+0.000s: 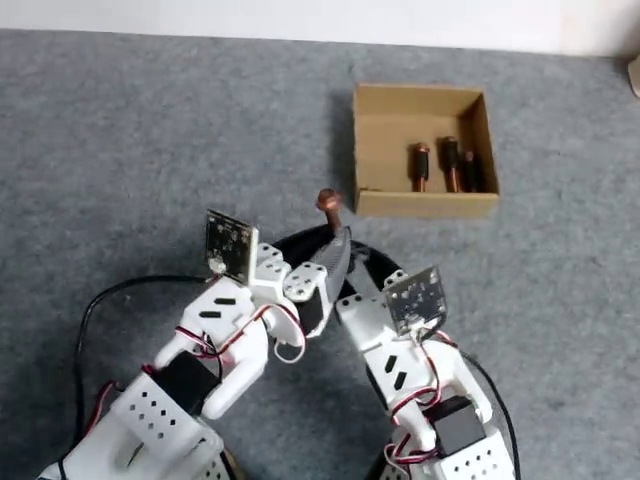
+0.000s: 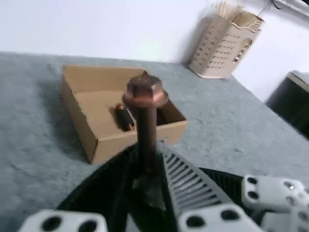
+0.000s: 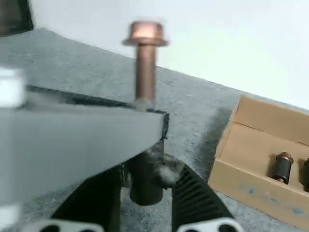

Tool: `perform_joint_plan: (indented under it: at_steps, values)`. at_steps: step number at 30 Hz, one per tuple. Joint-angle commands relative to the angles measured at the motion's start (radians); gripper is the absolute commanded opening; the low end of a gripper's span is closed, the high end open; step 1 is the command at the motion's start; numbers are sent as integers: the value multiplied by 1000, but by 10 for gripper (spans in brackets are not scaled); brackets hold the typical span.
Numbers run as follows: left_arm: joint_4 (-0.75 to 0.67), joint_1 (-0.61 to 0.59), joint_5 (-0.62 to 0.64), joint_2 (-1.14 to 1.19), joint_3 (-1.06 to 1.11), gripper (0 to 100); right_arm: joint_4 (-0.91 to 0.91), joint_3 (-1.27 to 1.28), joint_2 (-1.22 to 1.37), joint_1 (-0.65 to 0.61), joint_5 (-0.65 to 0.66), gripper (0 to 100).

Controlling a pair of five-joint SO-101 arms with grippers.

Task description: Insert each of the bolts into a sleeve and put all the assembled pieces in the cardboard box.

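1. Two robot arms meet mid-table, w/ a copper bolt (image 1: 328,200) between them.
2. Left gripper (image 2: 147,170): jaws narrow, pinching the bolt's shank just below mid-length. The hex head stands clear above the jaws.
3. Right gripper (image 3: 145,193): jaws closed around a dark sleeve (image 3: 144,180), directly under the bolt.
4. Key relation: the bolt's long axis lines up w/ the sleeve's, head pointing away from both grippers. The lower shank meets the sleeve top. Most of the shank shows, so the bolt is prob. only partly seated.
5. The cardboard box (image 1: 425,206) sits beyond the grippers, near but apart, off to the right arm's side. That arm looks nearer to it.
6. Assembled pieces (image 1: 452,163) already lie inside the box, approx. side by side.
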Motion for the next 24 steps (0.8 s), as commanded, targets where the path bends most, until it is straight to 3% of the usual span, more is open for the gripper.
perform_joint_plan:
  at_steps: [1,10,18,24]
  values:
    - [11,45,0,4,12,6,-58,-53,-8,64,-21,5]
    - [11,39,0,7,4,17,-54,-51,-8,68,-20,5]
    - [14,-4,8,12,-16,296,-27,-51,-8,65,-20,5]
    - [14,1,35,12,-16,242,-18,-51,-8,65,-20,5]
